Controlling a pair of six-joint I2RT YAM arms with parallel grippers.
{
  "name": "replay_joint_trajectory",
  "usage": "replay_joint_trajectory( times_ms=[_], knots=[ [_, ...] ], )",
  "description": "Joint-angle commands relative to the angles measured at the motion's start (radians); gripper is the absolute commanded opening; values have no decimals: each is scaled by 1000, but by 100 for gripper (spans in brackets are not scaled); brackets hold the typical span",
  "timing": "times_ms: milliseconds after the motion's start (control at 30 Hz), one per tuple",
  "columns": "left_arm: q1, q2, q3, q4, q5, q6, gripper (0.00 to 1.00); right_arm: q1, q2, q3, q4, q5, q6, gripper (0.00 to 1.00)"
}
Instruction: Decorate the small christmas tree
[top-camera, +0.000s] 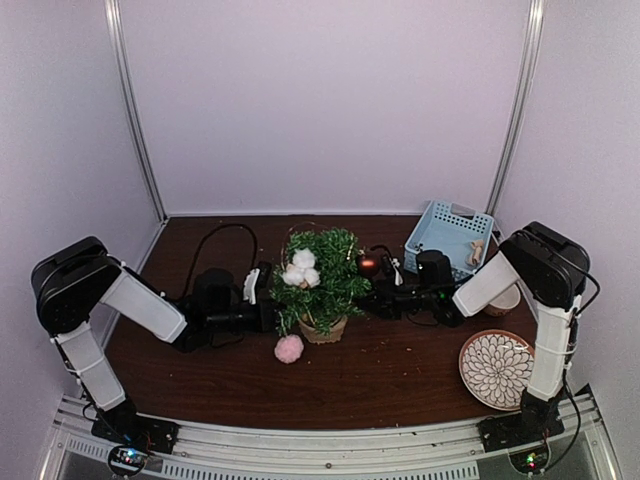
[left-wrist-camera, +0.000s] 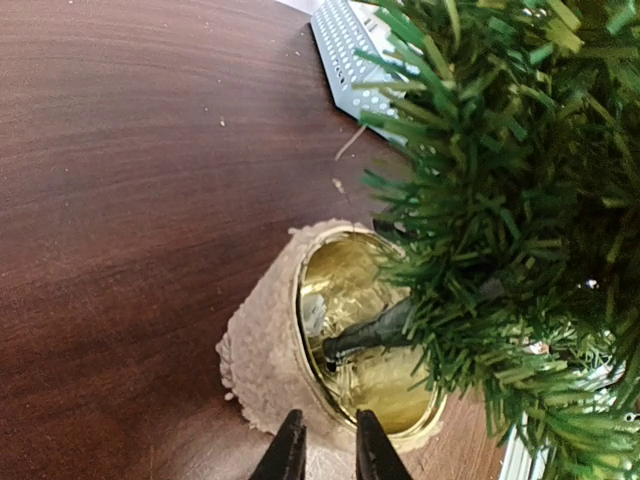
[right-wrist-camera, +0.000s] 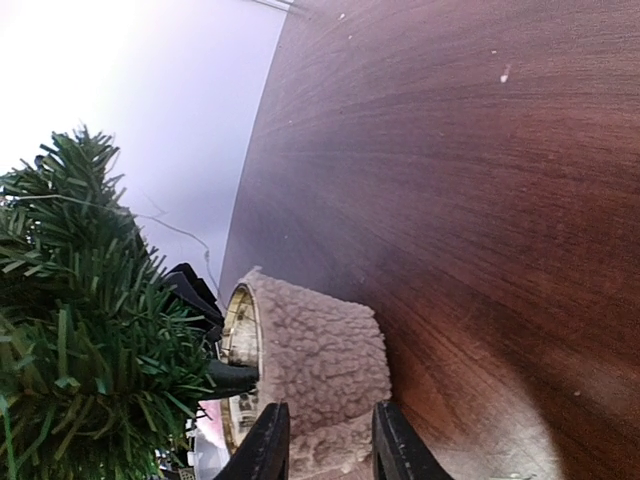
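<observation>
From above, the small christmas tree (top-camera: 322, 270) stood in the middle of the table (top-camera: 400, 390), with white puffs (top-camera: 300, 268) on it and a pink pom-pom (top-camera: 289, 348) beside its pot (top-camera: 323, 330). The left arm (top-camera: 150, 305) and right arm (top-camera: 480, 285) both reached in low at the pot. Only this view showed the decorations.

Up close on the left, the left fingers (left-wrist-camera: 288, 455) were a little apart with the pot's fuzzy rim between them; I could not tell if they squeezed it. The shiny gold inside showed best here.

Up close on the right, the right fingers (right-wrist-camera: 265, 445) were apart by the pot's fuzzy side, grip unclear too. I think the job was steadying the tree: hold low, gently, keep it upright.
</observation>
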Motion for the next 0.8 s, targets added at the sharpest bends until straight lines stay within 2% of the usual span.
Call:
replay_joint_trajectory(
  times_ms=[0, 467, 767],
  knots=[
    [-5, 30, 26, 69, 13, -9, 19, 26, -2, -5, 59, -15, 20, 32],
    [-4, 92, 112, 40, 17, 21, 18, 54, -1, -59, 137, -7, 65, 32],
    [34, 135, 181, -4, 10, 36, 19, 66, -11, -106, 213, 6, 109, 32]
  ],
)
